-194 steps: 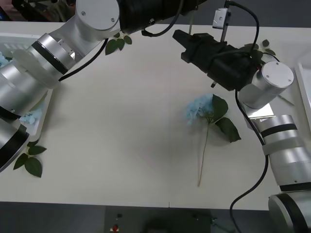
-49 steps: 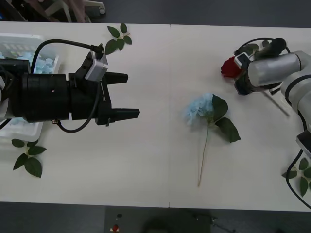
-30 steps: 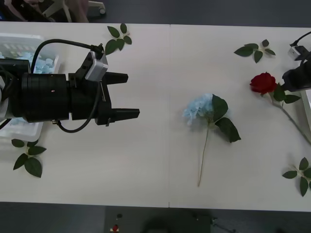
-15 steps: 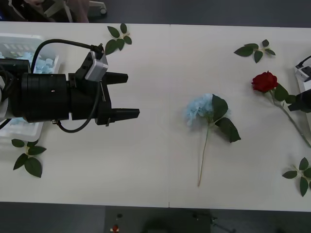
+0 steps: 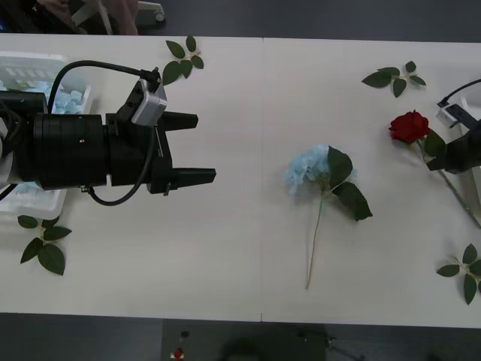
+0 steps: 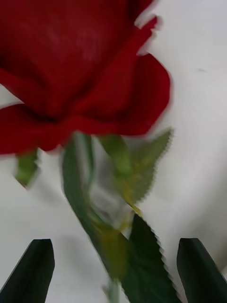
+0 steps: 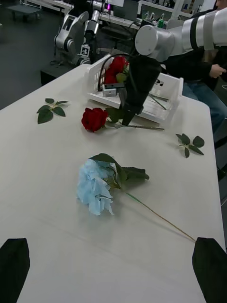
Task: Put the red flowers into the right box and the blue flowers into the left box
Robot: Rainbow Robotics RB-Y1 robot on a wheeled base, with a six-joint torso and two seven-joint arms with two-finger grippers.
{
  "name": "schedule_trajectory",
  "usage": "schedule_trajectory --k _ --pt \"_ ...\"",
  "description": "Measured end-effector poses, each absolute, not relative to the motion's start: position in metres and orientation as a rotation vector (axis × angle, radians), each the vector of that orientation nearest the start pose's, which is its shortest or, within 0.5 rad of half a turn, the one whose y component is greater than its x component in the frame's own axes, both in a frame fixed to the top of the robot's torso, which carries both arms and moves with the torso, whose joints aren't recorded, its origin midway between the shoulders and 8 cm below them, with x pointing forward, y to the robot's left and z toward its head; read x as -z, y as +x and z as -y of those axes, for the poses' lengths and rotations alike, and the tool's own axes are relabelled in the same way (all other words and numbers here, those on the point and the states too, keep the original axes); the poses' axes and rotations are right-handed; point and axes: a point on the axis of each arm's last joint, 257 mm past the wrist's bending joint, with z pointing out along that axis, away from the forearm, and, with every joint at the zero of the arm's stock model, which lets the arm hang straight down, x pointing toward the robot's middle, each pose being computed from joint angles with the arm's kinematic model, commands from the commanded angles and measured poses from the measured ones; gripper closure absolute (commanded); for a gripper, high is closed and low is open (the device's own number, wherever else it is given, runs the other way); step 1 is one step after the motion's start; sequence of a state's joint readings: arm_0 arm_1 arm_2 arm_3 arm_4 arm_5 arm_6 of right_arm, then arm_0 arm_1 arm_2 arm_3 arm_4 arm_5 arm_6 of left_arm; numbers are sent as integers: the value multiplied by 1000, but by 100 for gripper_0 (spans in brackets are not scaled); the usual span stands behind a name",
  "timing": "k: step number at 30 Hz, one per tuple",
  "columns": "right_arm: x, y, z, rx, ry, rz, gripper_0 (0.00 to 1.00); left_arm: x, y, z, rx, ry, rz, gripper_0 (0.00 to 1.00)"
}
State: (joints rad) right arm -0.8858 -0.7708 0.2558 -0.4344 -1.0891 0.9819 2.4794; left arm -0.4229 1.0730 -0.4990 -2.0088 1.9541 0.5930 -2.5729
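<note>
A red flower (image 5: 409,126) lies on the table at the right, its stem running toward the table's right edge. My right gripper (image 5: 436,159) is open, with that stem (image 6: 90,203) between its black fingers (image 6: 30,270) just behind the bloom (image 6: 71,71). One blue flower (image 5: 308,169) lies mid-table, well apart from my open left gripper (image 5: 197,147), which hovers at the left pointing toward it. The left box (image 5: 30,62) at the far left holds blue flowers. In the left wrist view the right box (image 7: 165,102) holds red flowers (image 7: 116,66) beyond the right gripper (image 7: 130,116).
Loose green leaf sprigs lie at the back left (image 5: 183,60), back right (image 5: 392,77), front left (image 5: 45,248) and front right (image 5: 466,271). Bare tabletop stretches between the left gripper and the blue flower. A person sits beyond the right box (image 7: 208,71).
The red flower has kept its place at the right over the last second. My right gripper moved nearer along its stem, then in toward the bloom. The left arm moved to the left earlier, then stayed still.
</note>
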Motion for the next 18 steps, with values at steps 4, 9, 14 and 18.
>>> schedule_trajectory --k 4,9,14,18 --pt "301 586 429 79 -645 -2516 25 89 406 -58 708 1213 -1488 0" --pt "311 598 402 96 -631 -2506 25 89 407 -58 708 1213 -1488 0" --pt "305 608 397 101 -550 -2499 65 89 407 -58 708 1212 -1488 0" --pt "300 619 392 98 -476 -2469 97 89 407 -58 708 1212 -1488 0"
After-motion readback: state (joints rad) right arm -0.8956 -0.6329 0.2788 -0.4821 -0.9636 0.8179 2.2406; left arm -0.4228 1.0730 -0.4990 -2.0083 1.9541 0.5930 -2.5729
